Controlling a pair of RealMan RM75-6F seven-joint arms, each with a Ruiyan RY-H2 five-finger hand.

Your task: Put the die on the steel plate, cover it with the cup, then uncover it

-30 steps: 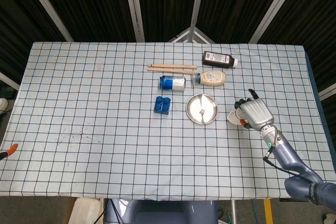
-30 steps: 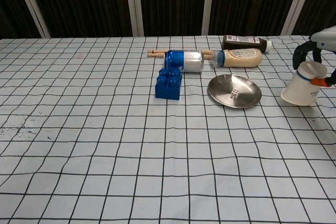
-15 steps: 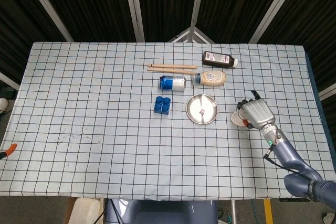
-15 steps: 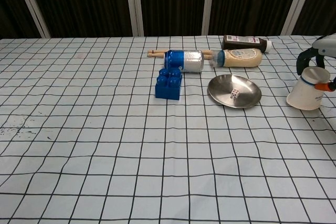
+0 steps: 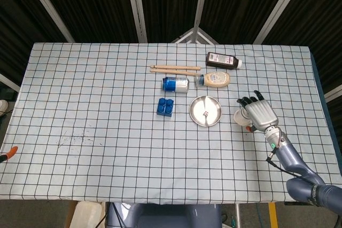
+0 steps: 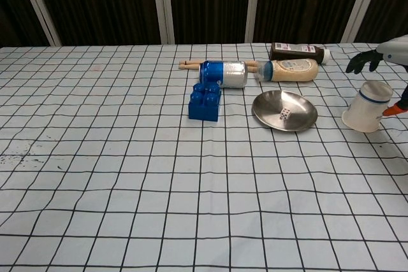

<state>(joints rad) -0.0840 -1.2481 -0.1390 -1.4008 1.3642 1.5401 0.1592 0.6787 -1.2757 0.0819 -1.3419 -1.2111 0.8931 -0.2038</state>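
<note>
The small white die (image 5: 206,113) (image 6: 285,113) lies inside the round steel plate (image 5: 199,106) (image 6: 301,107) near the table's middle right. To the right of the plate, a white paper cup (image 5: 241,117) (image 6: 367,106) stands mouth down. My right hand (image 5: 260,114) (image 6: 373,58) hovers over the cup with its dark fingers spread and lifted off it. Its orange thumb tip (image 6: 395,110) sits by the cup's right side. Of my left hand, only an orange tip (image 5: 12,151) shows, at the left edge of the head view.
Behind the plate lie a blue can (image 5: 176,84), a beige squeeze bottle (image 5: 216,79), a dark bottle (image 5: 223,60) and wooden sticks (image 5: 175,69). A blue toy brick (image 5: 165,106) sits left of the plate. The checked cloth's right edge is near my right arm.
My right hand's fingers, wrapped around the cup before, have opened and lifted away. The cup has shifted slightly left and stands flat. Die and plate have not moved.
</note>
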